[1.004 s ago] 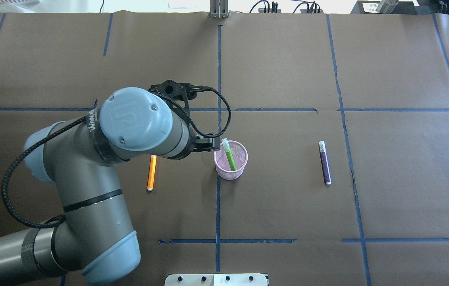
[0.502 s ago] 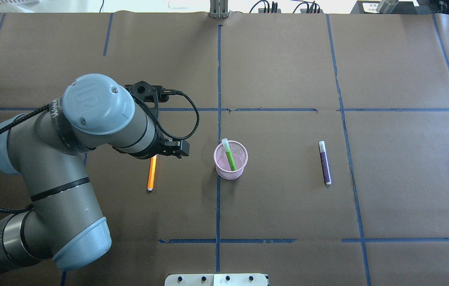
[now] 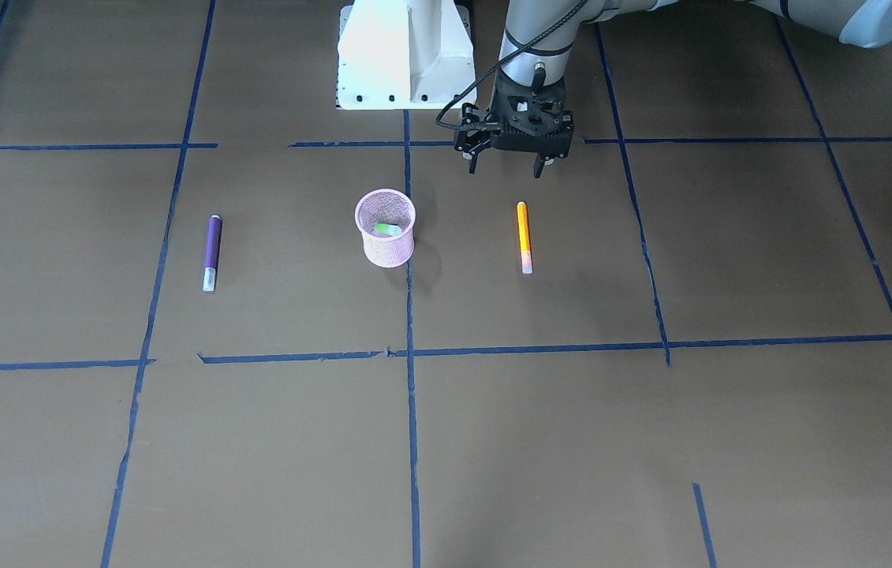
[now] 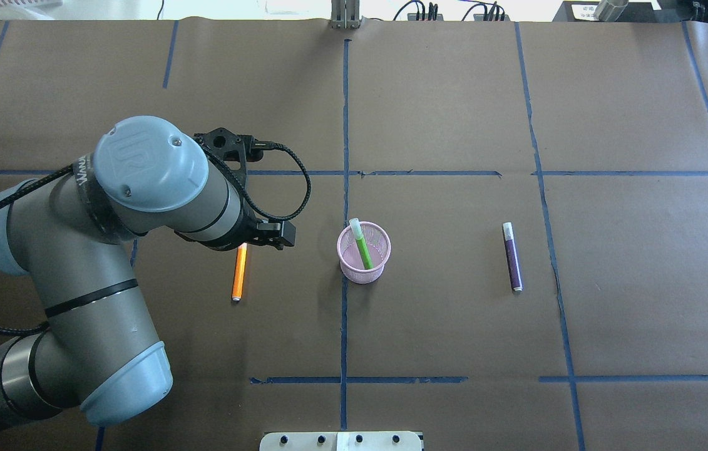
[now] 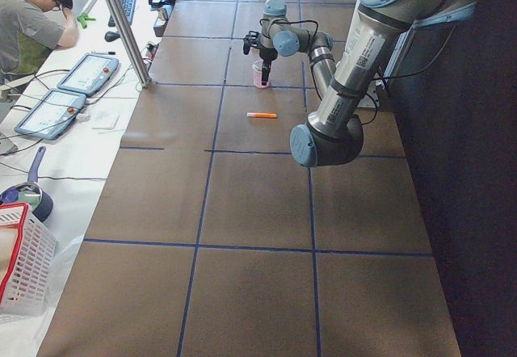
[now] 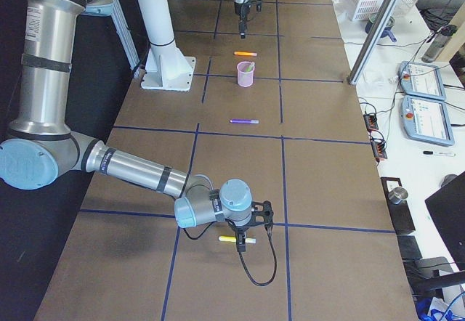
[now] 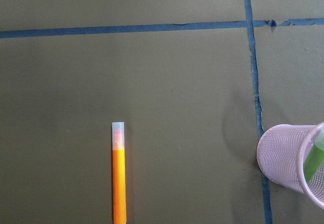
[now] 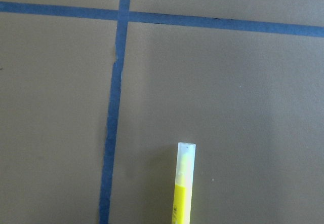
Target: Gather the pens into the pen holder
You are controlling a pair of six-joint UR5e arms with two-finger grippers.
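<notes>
Brown-paper surface (image 4: 454, 94), blue tape grid (image 4: 345, 125), is carrying holder (image 4: 364, 254) centrally. Left gripper (image 3: 505, 167) is hanging wide, empty; right gripper (image 6: 247, 232): empty, open or shut cannot tell. Operator (image 5: 28, 26) is sitting beyond far edge.

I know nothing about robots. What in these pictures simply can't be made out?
Right gripper: exterior left view, mostly cut off by the top edge.
Orange pen: overhead, its far end is hidden under the left gripper.
Yellow pen: right wrist view, cut off by the bottom edge.
Green pen: front-facing view, only its tip shows; the pen holder's mesh hides the rest.
</notes>
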